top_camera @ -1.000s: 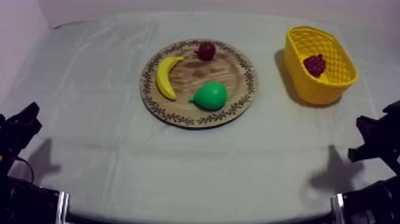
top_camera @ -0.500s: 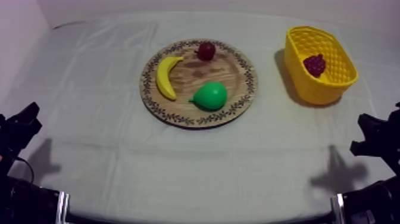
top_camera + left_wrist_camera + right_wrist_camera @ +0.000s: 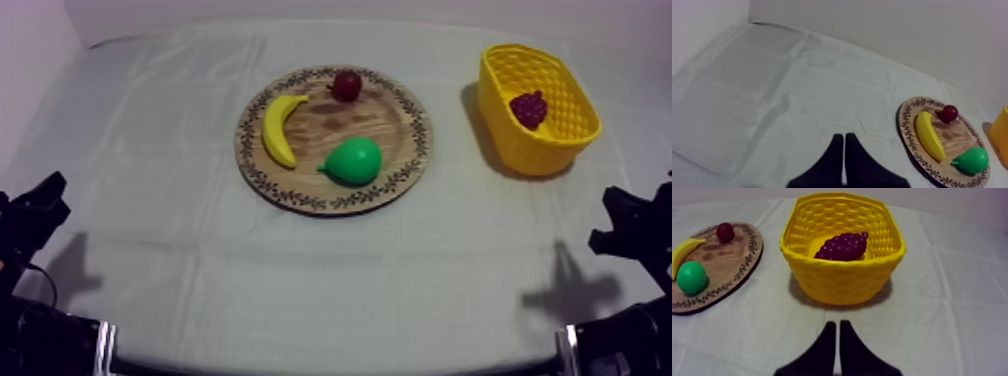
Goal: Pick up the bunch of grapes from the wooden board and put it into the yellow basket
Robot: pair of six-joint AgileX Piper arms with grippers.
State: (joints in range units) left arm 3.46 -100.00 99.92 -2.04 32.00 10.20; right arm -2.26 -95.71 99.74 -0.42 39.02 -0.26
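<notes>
Since the purple bunch of grapes (image 3: 529, 108) sits in the yellow lattice basket (image 3: 545, 158) at two o'clock, we judge placing done: left gripper (image 3: 844, 150) and right gripper (image 3: 838, 338), pinched narrow on nothing, just park.

The light is soft and rather dim, coming from overhead. The yellow basket (image 3: 560, 150) throws a shadow leftward onto the cloth (image 3: 180, 150), which takes a pinkish-grey cast. My left arm (image 3: 30, 225) and right arm (image 3: 635, 235) cast grey shadows at the frame's lower left and lower right.
</notes>
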